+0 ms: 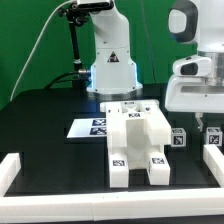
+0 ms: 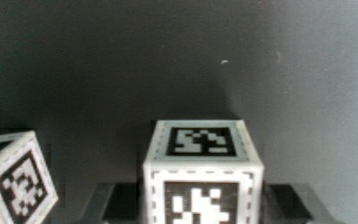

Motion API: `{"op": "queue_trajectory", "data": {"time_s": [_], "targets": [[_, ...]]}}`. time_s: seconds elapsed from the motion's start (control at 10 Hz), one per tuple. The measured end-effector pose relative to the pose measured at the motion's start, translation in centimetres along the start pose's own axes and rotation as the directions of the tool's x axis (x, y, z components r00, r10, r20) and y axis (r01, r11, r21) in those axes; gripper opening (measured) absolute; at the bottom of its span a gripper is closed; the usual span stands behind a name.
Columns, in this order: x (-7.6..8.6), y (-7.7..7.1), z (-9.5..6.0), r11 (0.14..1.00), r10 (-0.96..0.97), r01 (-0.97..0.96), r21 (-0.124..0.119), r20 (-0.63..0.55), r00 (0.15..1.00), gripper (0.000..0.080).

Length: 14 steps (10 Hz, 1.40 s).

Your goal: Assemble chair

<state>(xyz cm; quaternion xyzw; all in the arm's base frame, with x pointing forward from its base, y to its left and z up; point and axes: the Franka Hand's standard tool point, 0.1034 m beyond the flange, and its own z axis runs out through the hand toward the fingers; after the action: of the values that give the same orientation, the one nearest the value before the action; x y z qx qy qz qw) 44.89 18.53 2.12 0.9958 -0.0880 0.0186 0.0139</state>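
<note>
The chair's main white structure (image 1: 140,142) stands on the black table in the middle of the exterior view, with tags on its top and front. Two small white tagged blocks stand to its right. My gripper (image 1: 211,127) is down over the farther one (image 1: 213,140). In the wrist view this block (image 2: 202,160) stands upright between my dark fingers (image 2: 119,200), which press against both of its sides. My gripper (image 2: 202,203) is shut on it. The other small block (image 1: 178,138) (image 2: 12,178) stands free beside it.
The marker board (image 1: 88,127) lies flat on the table, at the exterior view's left of the chair structure. The robot's base (image 1: 112,65) stands behind. A white border rail (image 1: 12,168) runs along the left and front edges.
</note>
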Motion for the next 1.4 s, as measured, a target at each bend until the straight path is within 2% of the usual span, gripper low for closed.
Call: {"op": "queue_trajectory", "data": {"time_s": [0.1, 0.2, 0.3, 0.4, 0.6, 0.7, 0.9, 1.2, 1.4], "targets": [[0.0, 0.2, -0.3, 1.0, -0.01, 0.01, -0.008, 0.013, 1.0, 0.0281], [0.7, 0.6, -2.7, 1.0, -0.027, 0.027, -0.011, 0.042, 0.999, 0.0281], [1.7, 1.2, -5.8, 0.999, -0.031, 0.031, 0.006, 0.039, 0.999, 0.0281], [2.1, 1.9, -7.9, 0.999, -0.043, 0.042, 0.012, 0.052, 0.998, 0.0281], [3.9, 4.3, -13.3, 0.998, -0.053, 0.051, 0.034, 0.053, 0.997, 0.0281], [4.7, 5.0, -14.3, 0.998, -0.051, 0.05, 0.045, 0.034, 0.998, 0.0281], [4.5, 4.9, -13.9, 0.998, -0.054, 0.052, 0.04, 0.04, 0.998, 0.0281], [4.6, 5.3, -14.0, 0.996, -0.085, 0.083, 0.044, 0.041, 0.996, 0.0281], [6.6, 8.7, -16.4, 0.981, -0.184, 0.181, 0.075, 0.037, 0.982, 0.0281]]}}
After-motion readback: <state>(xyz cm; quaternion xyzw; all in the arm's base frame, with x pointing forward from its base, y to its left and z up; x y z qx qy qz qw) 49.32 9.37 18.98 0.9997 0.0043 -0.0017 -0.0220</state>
